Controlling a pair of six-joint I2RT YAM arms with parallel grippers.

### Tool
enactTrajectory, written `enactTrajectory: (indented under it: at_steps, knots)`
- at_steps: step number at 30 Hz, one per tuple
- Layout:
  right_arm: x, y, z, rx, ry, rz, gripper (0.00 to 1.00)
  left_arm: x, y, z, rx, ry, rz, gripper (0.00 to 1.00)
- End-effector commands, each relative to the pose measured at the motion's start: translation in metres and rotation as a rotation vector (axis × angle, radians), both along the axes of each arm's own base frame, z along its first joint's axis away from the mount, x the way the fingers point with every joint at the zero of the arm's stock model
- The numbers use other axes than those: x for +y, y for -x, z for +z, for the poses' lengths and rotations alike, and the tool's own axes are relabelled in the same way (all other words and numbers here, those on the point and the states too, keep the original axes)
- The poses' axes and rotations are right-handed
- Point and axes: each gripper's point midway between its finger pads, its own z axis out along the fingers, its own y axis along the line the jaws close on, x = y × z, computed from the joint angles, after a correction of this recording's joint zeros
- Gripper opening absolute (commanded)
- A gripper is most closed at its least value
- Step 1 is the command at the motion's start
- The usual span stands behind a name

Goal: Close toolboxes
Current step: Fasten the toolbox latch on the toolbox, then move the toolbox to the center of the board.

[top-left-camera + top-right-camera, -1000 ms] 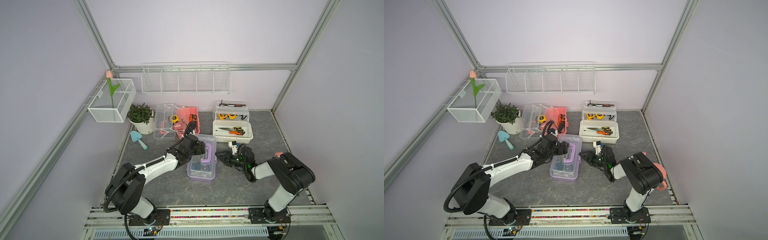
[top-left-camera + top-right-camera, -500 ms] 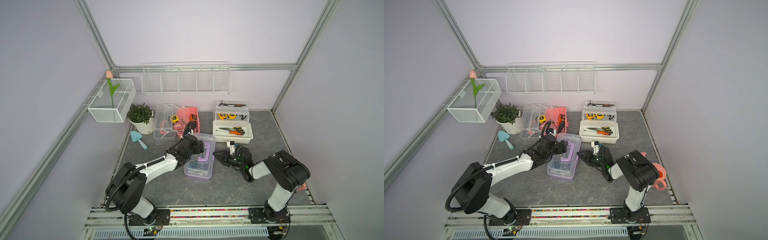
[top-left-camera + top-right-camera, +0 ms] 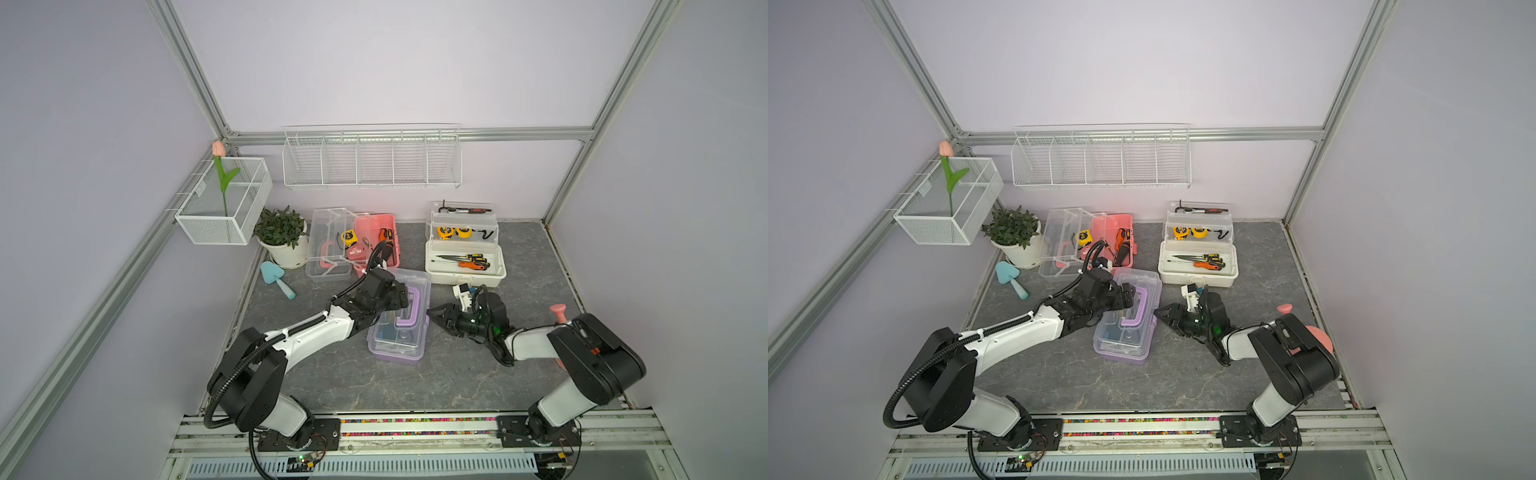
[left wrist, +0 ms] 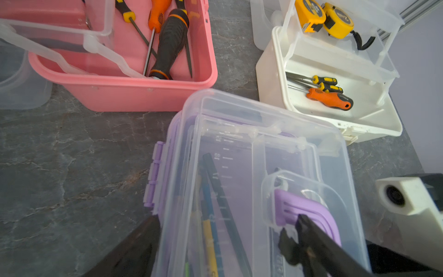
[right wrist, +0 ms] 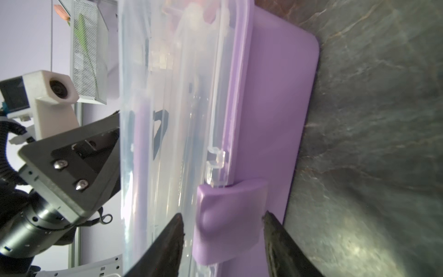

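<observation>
The purple toolbox point(image 3: 399, 328) point(image 3: 1127, 320) lies mid-table with its clear lid down. My left gripper point(image 3: 388, 296) point(image 4: 226, 218) is open across the lid. One finger sits outside the hinge side and the other rests by the purple handle point(image 4: 304, 211). My right gripper point(image 3: 434, 314) point(image 5: 222, 214) is open at the box's other long side. The purple latch point(image 5: 227, 199) sits between its fingers with a gap on each side. Behind, the pink toolbox point(image 3: 376, 232) point(image 4: 124, 93) and the white toolbox point(image 3: 465, 270) point(image 4: 271, 79) stand open with tools inside.
A potted plant point(image 3: 282, 237) and a blue trowel point(image 3: 276, 278) sit at the back left. Wire baskets hang on the back wall point(image 3: 372, 160) and the left wall point(image 3: 226, 203). A pink object point(image 3: 557, 311) stands behind my right arm.
The purple toolbox has slid slightly left and my right gripper has followed it. Both grippers' jaws now stand wider.
</observation>
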Motion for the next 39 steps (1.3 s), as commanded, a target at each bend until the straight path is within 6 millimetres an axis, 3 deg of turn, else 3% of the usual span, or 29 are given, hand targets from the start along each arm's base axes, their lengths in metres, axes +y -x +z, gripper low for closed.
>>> enactTrajectory:
  at_steps: [1,7,14,17,22,29,39]
  knots:
    - [-0.012,0.005,0.002,-0.011,0.130,0.031,0.58,0.012,0.015,-0.005,0.094,-0.050,-0.031,0.90]
    - [-0.026,-0.003,0.033,-0.127,0.297,0.035,0.67,0.040,0.003,0.029,0.054,-0.025,0.040,0.94]
    - [0.002,-0.015,0.045,-0.162,0.304,0.109,0.69,0.089,-0.021,0.064,-0.064,-0.071,0.245,0.99]
    - [0.011,-0.017,0.042,-0.149,0.338,0.114,0.68,0.108,-0.025,0.073,-0.106,-0.068,0.337,0.99]
    - [0.024,-0.016,0.029,-0.113,0.373,0.126,0.64,0.121,-0.024,0.084,-0.155,-0.029,0.376,0.99]
    - [0.046,-0.012,0.025,-0.101,0.363,0.144,0.49,0.135,-0.014,0.080,-0.175,-0.008,0.416,0.99]
    - [0.087,0.019,-0.003,-0.028,0.355,0.210,0.45,0.141,-0.011,0.079,-0.201,-0.002,0.434,0.99]
